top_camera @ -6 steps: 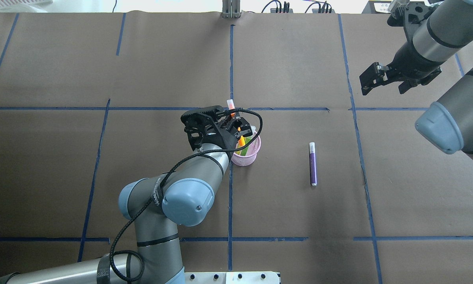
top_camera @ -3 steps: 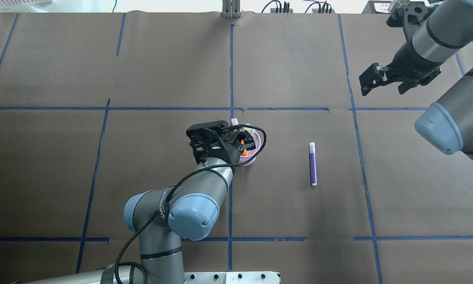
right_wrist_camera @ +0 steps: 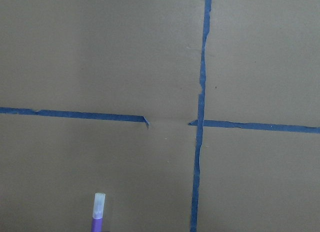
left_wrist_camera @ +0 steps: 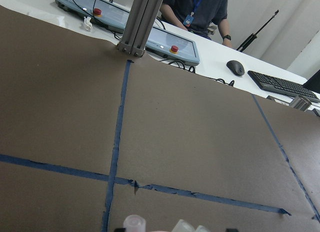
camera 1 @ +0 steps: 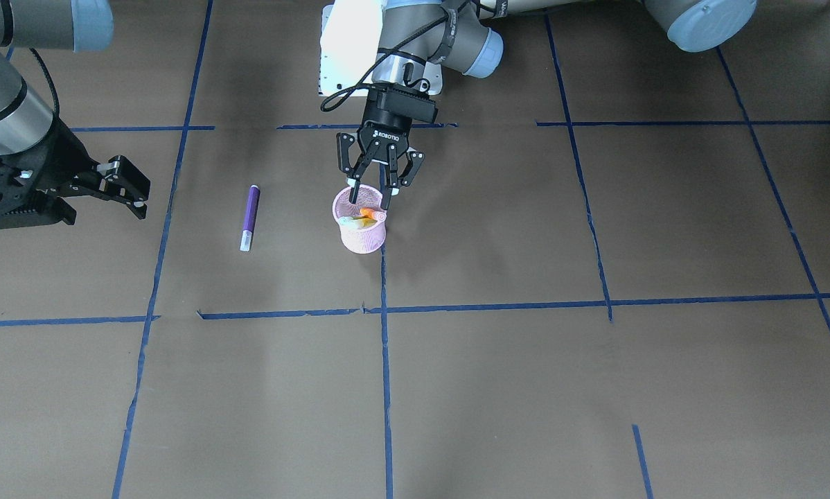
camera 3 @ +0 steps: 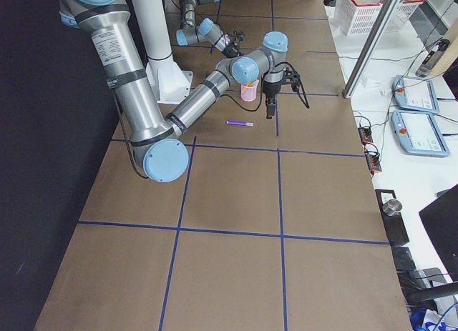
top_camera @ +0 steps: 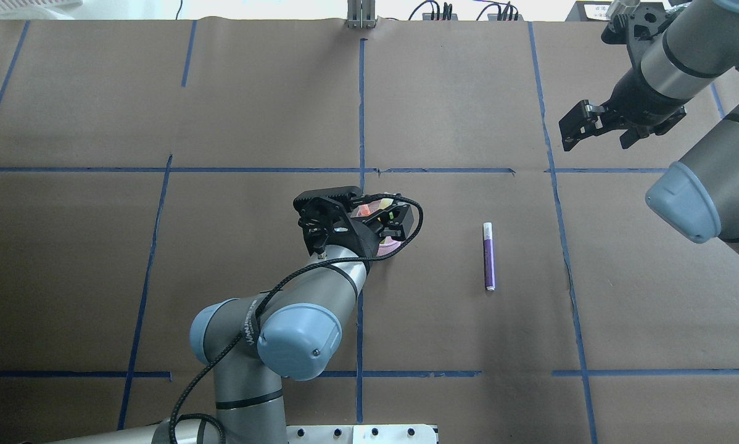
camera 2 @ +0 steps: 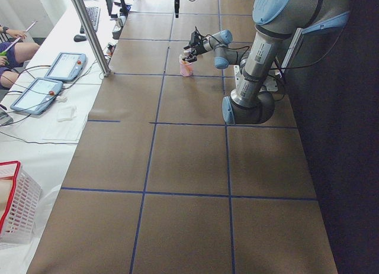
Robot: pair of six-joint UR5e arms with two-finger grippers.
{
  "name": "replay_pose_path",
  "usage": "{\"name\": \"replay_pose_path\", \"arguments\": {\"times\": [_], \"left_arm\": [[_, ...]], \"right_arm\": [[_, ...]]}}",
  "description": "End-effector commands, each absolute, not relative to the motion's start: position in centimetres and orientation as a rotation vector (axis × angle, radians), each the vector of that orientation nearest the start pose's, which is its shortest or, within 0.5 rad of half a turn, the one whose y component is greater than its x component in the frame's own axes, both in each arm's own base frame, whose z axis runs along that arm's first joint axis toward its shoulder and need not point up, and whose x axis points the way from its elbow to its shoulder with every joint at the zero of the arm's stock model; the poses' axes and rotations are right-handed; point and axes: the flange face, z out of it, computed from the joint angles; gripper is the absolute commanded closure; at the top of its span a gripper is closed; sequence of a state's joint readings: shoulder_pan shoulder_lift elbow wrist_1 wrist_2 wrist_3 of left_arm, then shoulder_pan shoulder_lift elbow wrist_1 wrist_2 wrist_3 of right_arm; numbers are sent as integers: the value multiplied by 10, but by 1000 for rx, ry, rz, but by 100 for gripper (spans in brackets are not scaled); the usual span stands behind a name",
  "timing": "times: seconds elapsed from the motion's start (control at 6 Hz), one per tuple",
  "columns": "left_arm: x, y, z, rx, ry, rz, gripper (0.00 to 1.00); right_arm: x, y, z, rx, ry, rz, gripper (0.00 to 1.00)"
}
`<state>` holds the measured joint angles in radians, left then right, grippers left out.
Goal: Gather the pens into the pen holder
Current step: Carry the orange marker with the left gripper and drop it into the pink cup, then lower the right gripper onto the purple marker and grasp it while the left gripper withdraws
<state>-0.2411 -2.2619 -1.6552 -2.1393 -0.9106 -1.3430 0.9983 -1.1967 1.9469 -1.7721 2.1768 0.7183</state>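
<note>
- Toward the middle of the table [top_camera: 160,92], nearest the robot's edge, the left gripper [camera 1: 370,199] sits low over the pen holder [camera 1: 363,239]. Its fingers are spread apart and grip nothing. A second ago they were pinched on the orange pen, held above the cup.
- The orange pen [camera 1: 371,214] now rests inside the pink mesh cup, leaning with its pale cap at the rim, beside the green pen [camera 1: 351,222]. This suggests the drop is finished and three pens are collected.
- Well apart from the cup, toward the table's right edge, the purple pen [top_camera: 489,258] lies flat on the brown surface. It has not moved, and it is the one pen left to collect.
- Farthest away, near the far right corner, the right gripper [top_camera: 596,143] hangs above the table, fingers wide apart and empty, barely shifted. Its wrist camera catches the purple pen's cap at the bottom of the view, so this arm seems best placed for the last pick.
</note>
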Motion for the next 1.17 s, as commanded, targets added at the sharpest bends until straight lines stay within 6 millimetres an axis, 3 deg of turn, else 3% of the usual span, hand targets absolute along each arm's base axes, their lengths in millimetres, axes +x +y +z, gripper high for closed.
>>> {"name": "replay_pose_path", "arguments": {"times": [0.0, 0.17, 0.5, 0.67, 0.83, 1.0], "left_arm": [[564, -356, 125, 801, 1149, -333, 0], [551, -363, 146, 685, 1068, -241, 0], [510, -400, 173, 402, 928, -134, 0], [488, -421, 186, 312, 846, 7, 0], [465, -441, 202, 217, 768, 64, 0], [453, -451, 207, 195, 764, 87, 0]], "right_arm": [[-250, -517, 307, 68, -792, -38, 0], [-258, -513, 307, 44, -792, -7, 0], [-289, -500, 294, 44, -805, 35, 0], [-314, -487, 292, 45, -800, 74, 0], [-351, -466, 295, 32, -763, 105, 0], [-389, -443, 300, 39, -723, 117, 1]]}}
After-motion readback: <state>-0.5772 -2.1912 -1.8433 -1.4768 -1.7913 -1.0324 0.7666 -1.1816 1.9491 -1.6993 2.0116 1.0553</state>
